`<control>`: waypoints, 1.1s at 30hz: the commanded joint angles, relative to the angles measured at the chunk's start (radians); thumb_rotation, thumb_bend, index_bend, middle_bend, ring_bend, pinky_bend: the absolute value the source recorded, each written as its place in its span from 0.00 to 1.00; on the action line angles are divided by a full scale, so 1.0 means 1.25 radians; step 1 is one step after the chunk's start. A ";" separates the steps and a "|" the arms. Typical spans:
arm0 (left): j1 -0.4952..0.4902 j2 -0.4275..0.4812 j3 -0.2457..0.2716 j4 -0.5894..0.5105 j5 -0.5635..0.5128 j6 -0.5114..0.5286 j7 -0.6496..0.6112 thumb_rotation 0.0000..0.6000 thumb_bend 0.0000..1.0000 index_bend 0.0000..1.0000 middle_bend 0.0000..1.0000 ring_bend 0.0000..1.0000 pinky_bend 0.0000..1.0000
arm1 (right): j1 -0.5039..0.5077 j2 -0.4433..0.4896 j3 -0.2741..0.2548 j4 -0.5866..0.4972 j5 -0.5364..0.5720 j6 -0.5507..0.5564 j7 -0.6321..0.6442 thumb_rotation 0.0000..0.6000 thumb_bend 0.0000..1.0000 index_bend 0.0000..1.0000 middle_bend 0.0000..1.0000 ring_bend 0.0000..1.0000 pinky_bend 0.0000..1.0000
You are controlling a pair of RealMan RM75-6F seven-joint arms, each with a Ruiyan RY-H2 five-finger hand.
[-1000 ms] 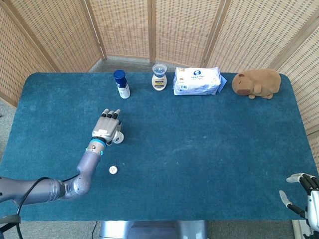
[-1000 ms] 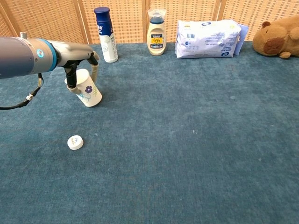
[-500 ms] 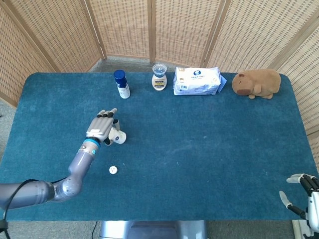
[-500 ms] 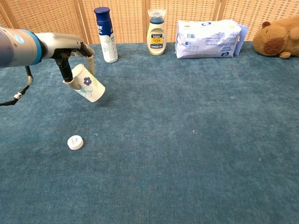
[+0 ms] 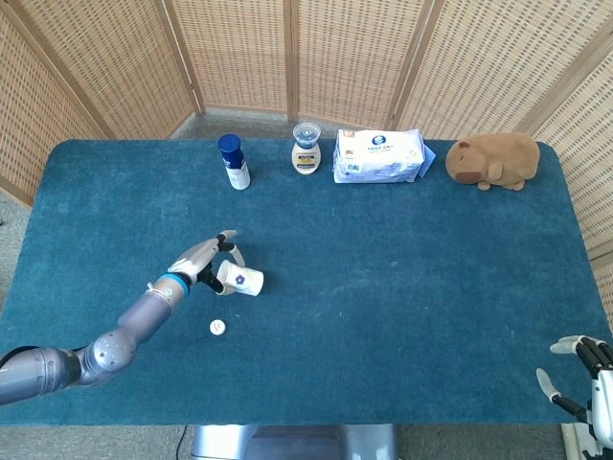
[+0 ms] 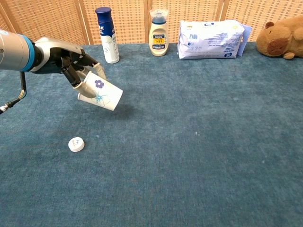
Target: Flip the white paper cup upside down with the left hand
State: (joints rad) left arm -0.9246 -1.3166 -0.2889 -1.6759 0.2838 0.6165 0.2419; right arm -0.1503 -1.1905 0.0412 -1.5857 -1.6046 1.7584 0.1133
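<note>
White paper cup (image 6: 101,91), purple flower printed; tilted sideways in left hand (image 6: 71,64).

Left robot hand (image 6: 71,64) holds tilted paper cup (image 6: 100,91) above table (image 6: 199,156)

My table (image 5: 402,287) is covered in blue cloth. A little nearer me than my left fingers a small white cap (image 5: 217,327) lies flat on it. Well beyond those fingers, along the far edge, stand a blue-capped spray can (image 5: 233,161) and, to its right, a cream bottle (image 5: 306,149). Further right lies a pack of wipes (image 5: 378,156), and past that a brown plush animal (image 5: 493,160), far from my fingers.
</note>
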 commanded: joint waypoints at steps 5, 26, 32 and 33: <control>-0.050 0.008 0.072 0.018 -0.019 -0.056 0.002 1.00 0.09 0.31 0.01 0.00 0.02 | -0.006 0.002 -0.001 -0.002 -0.002 0.009 0.002 0.88 0.31 0.45 0.41 0.34 0.35; -0.175 0.037 0.199 -0.133 0.025 0.212 0.160 1.00 0.07 0.22 0.00 0.00 0.02 | -0.022 0.003 -0.003 0.010 -0.013 0.036 0.031 0.88 0.31 0.45 0.41 0.34 0.35; -0.176 -0.011 0.226 -0.124 0.057 0.269 0.219 1.00 0.13 0.26 0.00 0.00 0.02 | -0.034 0.007 -0.004 0.013 -0.010 0.052 0.040 0.88 0.31 0.45 0.41 0.34 0.34; -0.175 -0.020 0.229 -0.120 0.063 0.280 0.228 1.00 0.13 0.26 0.00 0.00 0.02 | -0.035 0.008 -0.004 0.012 -0.010 0.053 0.042 0.88 0.31 0.45 0.41 0.34 0.35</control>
State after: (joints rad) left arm -1.1432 -1.3199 -0.0151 -1.8334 0.3469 0.9415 0.5055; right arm -0.1940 -1.1811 0.0363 -1.5701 -1.6178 1.8242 0.1649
